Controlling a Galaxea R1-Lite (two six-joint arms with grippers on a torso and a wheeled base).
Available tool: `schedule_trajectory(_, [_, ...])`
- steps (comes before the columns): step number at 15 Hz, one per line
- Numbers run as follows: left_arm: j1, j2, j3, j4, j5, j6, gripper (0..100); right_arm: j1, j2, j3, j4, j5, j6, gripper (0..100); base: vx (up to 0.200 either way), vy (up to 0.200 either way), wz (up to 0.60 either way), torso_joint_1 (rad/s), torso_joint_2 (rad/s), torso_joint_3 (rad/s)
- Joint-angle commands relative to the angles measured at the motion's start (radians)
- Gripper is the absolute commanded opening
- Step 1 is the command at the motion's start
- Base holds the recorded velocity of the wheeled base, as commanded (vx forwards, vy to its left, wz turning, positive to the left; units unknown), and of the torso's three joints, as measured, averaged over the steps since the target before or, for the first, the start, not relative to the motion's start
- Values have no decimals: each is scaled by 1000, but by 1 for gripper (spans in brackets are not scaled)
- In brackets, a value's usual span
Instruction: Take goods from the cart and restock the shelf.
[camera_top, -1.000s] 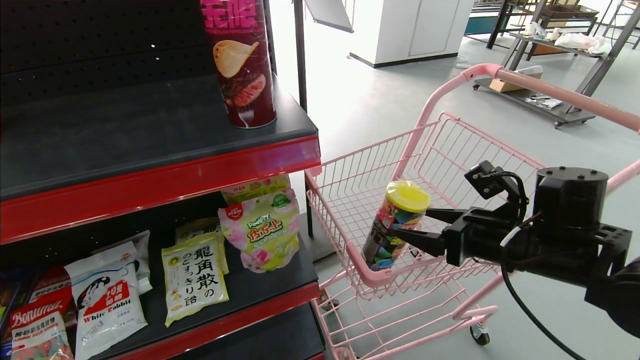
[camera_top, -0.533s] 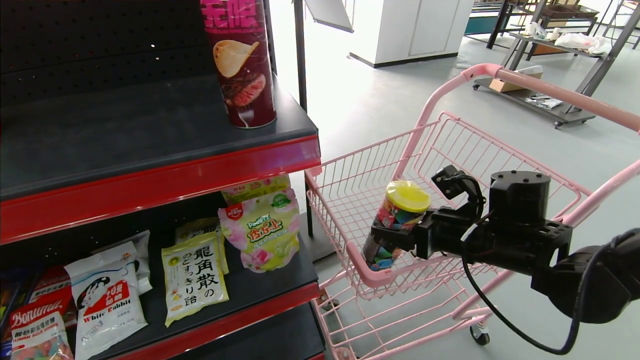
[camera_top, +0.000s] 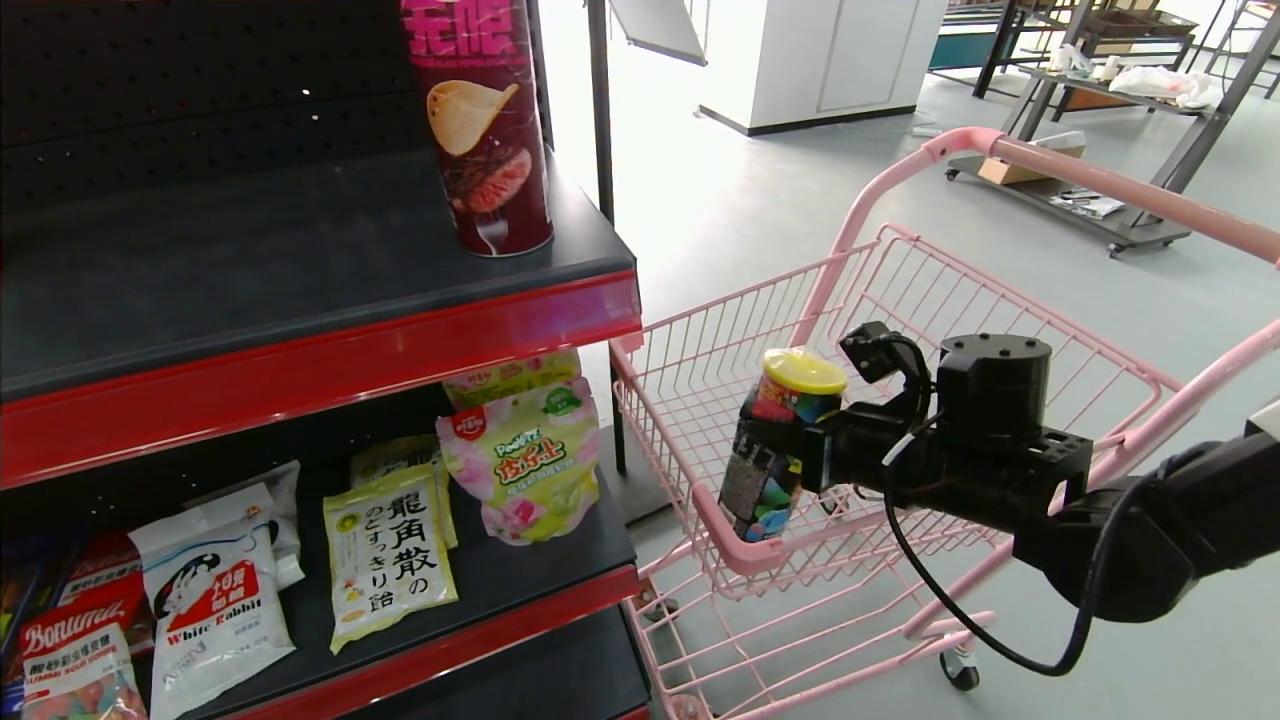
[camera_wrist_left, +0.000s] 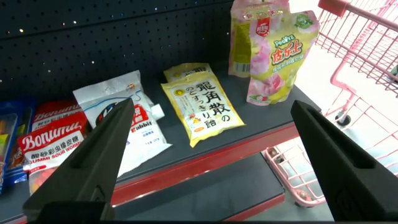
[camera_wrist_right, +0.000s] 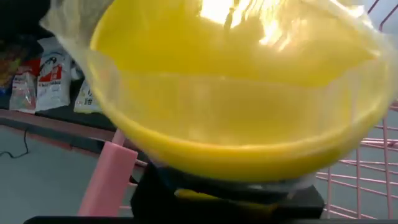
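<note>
Right gripper (camera_top: 772, 447) has closed on the snack can (camera_top: 803, 372) inside the cart (camera_top: 722, 532).
A second ago its fingers were spread just short of the can. The arm has since slid forward across the cart and now clamps the can's middle. The can has risen slightly and stands straighter.

Canister (camera_top: 770, 470): multicolour patchwork print on dark ground; lid (camera_top: 803, 371) yellow.
Cart (camera_top: 1100, 185): pink wire grid, pink handle.
Shelf (camera_top: 330, 365): black boards, red front strips, black back panel dotted with holes.
Tall tube (camera_top: 480, 130): maroon, pink lettering, golden chip picture.
Pouch (camera_top: 525, 460): pale green and pink.
Flat bag (camera_top: 385, 555): yellow, black characters.
Candy bag (camera_top: 215, 600): white, red and blue.
</note>
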Motion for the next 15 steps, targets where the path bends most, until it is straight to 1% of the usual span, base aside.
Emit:
schedule_trajectory(1, [0, 1, 0, 0, 0, 0, 100, -4, -12, -23, -10, -11, -2, 0, 0, 0, 0, 0, 0, 0])
schedule_trajectory(2, [0, 1, 0, 0, 0, 0, 100, -7, -43, -62, 3, -13, -2, 0, 0, 0, 0, 0, 0, 0])
schedule_trajectory(3, [0, 1, 0, 0, 0, 0, 100, -11, -75, -123, 46, -13, -2, 0, 0, 0, 0, 0, 0, 0])
schedule_trajectory(4, [0, 1, 0, 1, 0, -2, 100, -13, -118, -187, 121, -14, -4, 0, 0, 0, 0, 0, 0, 0])
schedule_trajectory(5, [0, 1, 0, 1, 0, -2, 100, -16, -201, -299, 289, -16, -4, 0, 0, 0, 0, 0, 0, 0])
schedule_trajectory(6, [0, 1, 0, 1, 0, -2, 100, -17, -258, -375, 421, -27, -5, 0, 0, 0, 0, 0, 0, 0])
schedule_trajectory(7, [0, 1, 0, 1, 0, -2, 100, -16, -310, -431, 538, -39, -7, 0, 0, 0, 0, 0, 0, 0])
schedule_trajectory(8, [0, 1, 0, 1, 0, -2, 100, -16, -356, -456, 601, -48, -11, 0, 0, 0, 0, 0, 0, 0])
schedule_trajectory(9, [0, 1, 0, 1, 0, -2, 100, -14, -389, -457, 624, -57, -14, 0, 0, 0, 0, 0, 0, 0])
schedule_trajectory(11, [0, 1, 0, 1, 0, -2, 100, -10, -492, -425, 716, -68, -31, 0, 0, 0, 0, 0, 0, 0])
schedule_trajectory(12, [0, 1, 0, 1, 0, -2, 100, -8, -547, -385, 751, -77, -40, 0, 0, 0, 0, 0, 0, 0])
schedule_trajectory(13, [0, 1, 0, 1, 0, -2, 100, -7, -589, -359, 790, -82, -71, 0, 0, 0, 0, 0, 0, 0])
schedule_trajectory(14, [0, 1, 0, 1, 0, -2, 100, -7, -641, -336, 883, -70, -168, 0, 0, 0, 0, 0, 0, 0])
schedule_trajectory(15, [0, 1, 0, 1, 0, -2, 100, -7, -652, -330, 906, -56, -197, 0, 0, 0, 0, 0, 0, 0])
